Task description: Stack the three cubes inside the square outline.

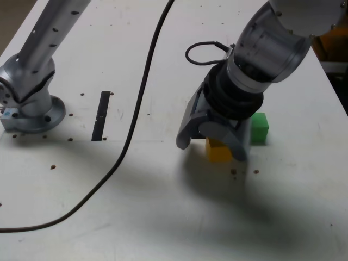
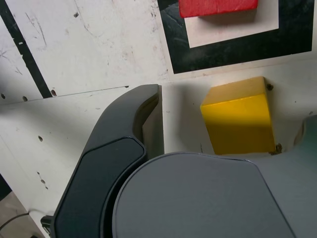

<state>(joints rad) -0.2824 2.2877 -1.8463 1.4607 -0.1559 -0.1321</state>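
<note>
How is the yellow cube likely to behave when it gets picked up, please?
The yellow cube should probably stay stiff, since its edges look straight and crisp. It seems unlikely to roll, with flat faces and one resting on the table. Its matte faces suggest it might not slip much in the hand.

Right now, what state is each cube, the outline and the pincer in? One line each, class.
Red cube: inside the outline, partly out of the wrist view.
Yellow cube: on the table, outside the outline, ungripped.
Green cube: ungripped, partly hidden.
Square outline: partly in view, holding the red cube.
Pincer: open.
</note>
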